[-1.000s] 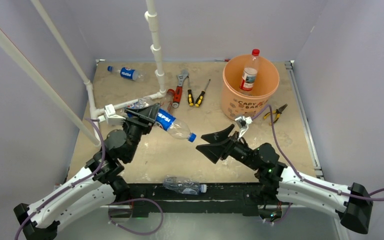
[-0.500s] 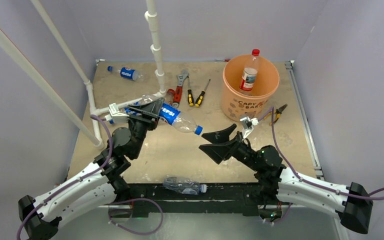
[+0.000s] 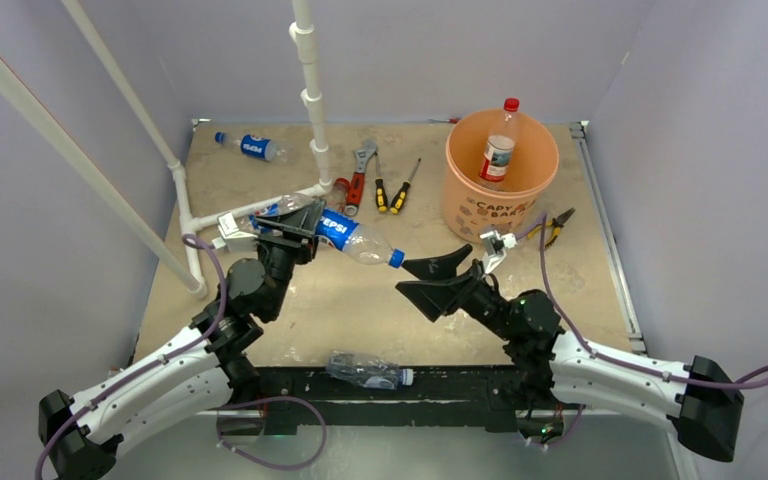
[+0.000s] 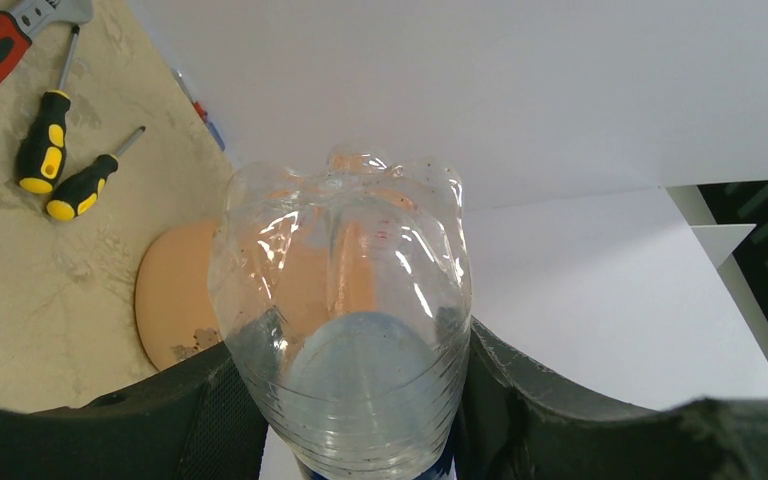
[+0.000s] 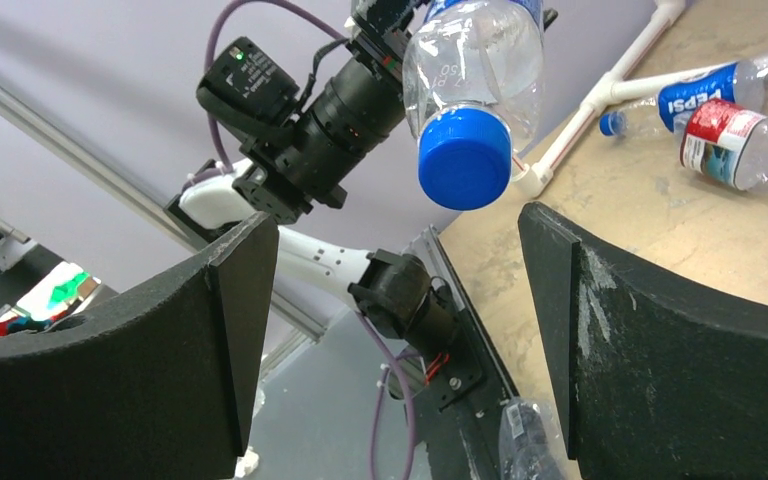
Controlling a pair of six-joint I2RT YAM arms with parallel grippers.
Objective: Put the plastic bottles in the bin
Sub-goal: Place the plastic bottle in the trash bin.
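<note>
Pipework (image 3: 311,105) of white plastic stands well to the left of the round orange plastic bucket (image 3: 475,215). A small clear bottle with a blue Pepsi label (image 3: 251,147) lies on the tan tabletop (image 3: 360,310), farther left of the bucket than the upright pipe. Closer to the bucket, though well apart from it on its left, the left gripper (image 3: 295,228) pinches a second clear Pepsi-labelled bottle (image 3: 345,232) around its body. That bottle is lifted off the table and roughly level, its blue cap (image 3: 397,260) pointing toward the right gripper. A crushed clear bottle (image 3: 368,372) lies at the table's near edge, left of the bucket and well in front of it. A red-handled wrench (image 3: 358,170) and two yellow-and-black screwdrivers (image 3: 392,190) lie just left of the bucket. The right gripper (image 3: 412,277) hovers in front of the bucket and to its left, its fingers spread wide and empty, their tips just beside the blue cap. Inside the bucket a clear red-capped bottle (image 3: 499,140) leans against the wall. Pliers with yellow handles (image 3: 557,222) lie just right of the bucket.
</note>
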